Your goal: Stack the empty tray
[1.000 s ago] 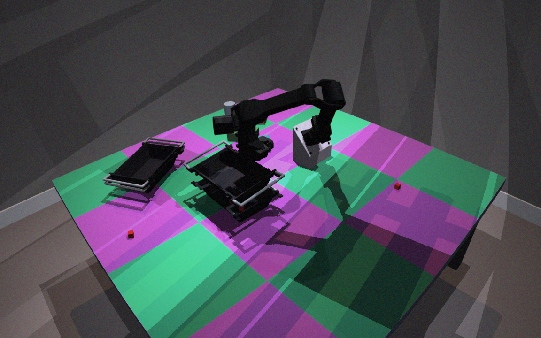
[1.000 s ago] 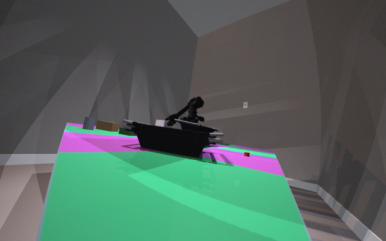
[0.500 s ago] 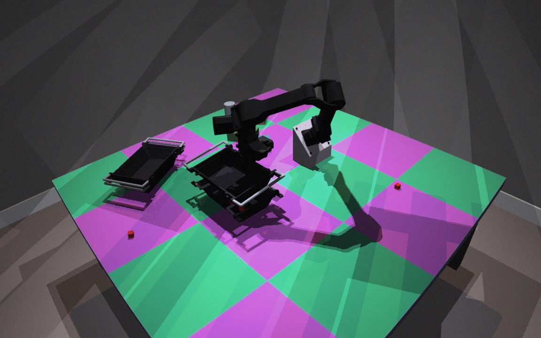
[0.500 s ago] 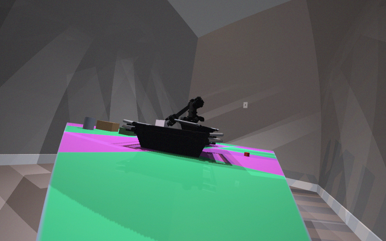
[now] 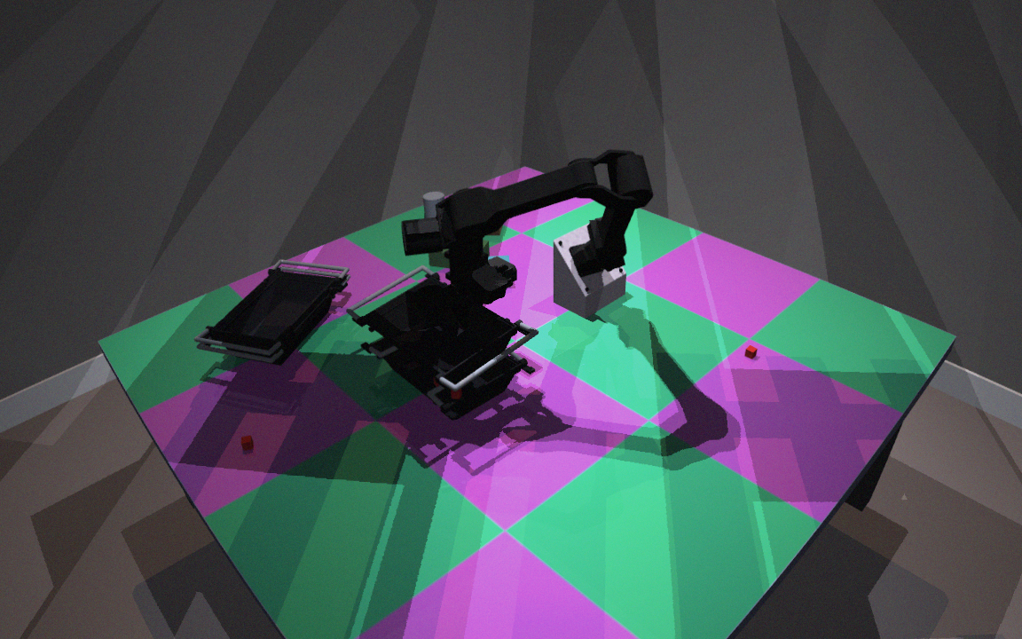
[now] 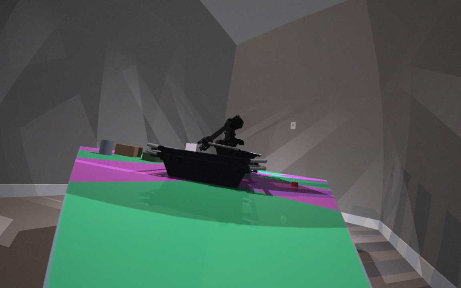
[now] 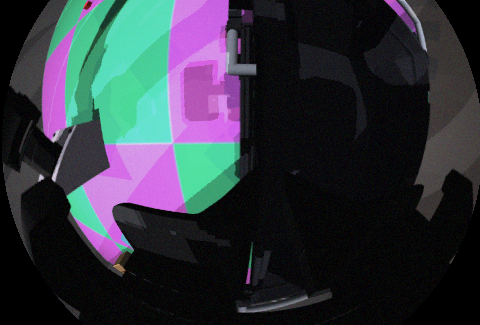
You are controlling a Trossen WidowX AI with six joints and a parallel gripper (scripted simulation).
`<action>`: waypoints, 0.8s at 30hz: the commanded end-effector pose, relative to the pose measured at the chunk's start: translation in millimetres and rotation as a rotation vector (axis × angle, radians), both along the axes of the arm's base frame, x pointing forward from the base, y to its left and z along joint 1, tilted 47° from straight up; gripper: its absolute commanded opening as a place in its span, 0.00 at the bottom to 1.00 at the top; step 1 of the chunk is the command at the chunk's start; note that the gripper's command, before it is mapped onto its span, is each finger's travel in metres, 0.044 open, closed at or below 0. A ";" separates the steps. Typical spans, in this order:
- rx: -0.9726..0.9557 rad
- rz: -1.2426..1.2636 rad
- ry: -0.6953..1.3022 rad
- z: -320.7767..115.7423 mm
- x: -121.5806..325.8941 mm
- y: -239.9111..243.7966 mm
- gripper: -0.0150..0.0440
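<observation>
My gripper [image 5: 467, 302] [image 7: 266, 176] is shut on one long side of the empty black tray [image 5: 426, 334] [image 6: 233, 152] [image 7: 320, 130]. It holds this tray above the loaded tray [image 5: 459, 406], and the two overlap in the top view. I cannot tell whether they touch. The held tray's far bar [image 5: 389, 290] and near bar [image 5: 491, 364] stick out over its ends. A red block [image 5: 456, 392] shows at the lower tray's near end. The rest of the load and the lower tray's bars are mostly hidden.
Another black tray [image 5: 304, 321] [image 6: 203, 168] stands at the left, its bars out at both ends. Red cubes lie on the table at front left [image 5: 246, 442] and right [image 5: 750, 351] [image 6: 294, 184]. A grey cylinder [image 5: 433, 204] [image 6: 106, 147] and a brown box [image 6: 125, 150] stand behind.
</observation>
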State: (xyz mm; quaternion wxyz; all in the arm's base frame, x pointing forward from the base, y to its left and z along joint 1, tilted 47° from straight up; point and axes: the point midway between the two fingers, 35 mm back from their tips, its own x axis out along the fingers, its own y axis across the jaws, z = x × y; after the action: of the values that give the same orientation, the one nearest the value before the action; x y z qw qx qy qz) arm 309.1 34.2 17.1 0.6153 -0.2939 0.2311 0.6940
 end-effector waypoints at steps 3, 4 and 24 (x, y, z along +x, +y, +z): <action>-0.006 0.020 0.034 -4.2 -7.6 6.8 0.25; -0.006 0.020 0.034 -4.2 -7.6 6.8 0.25; -0.006 0.020 0.034 -4.2 -7.6 6.8 0.68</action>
State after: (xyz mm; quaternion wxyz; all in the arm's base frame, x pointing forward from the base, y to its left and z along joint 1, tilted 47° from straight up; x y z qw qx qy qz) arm 302.6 41.2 13.6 0.6036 -0.2890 0.2365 0.7044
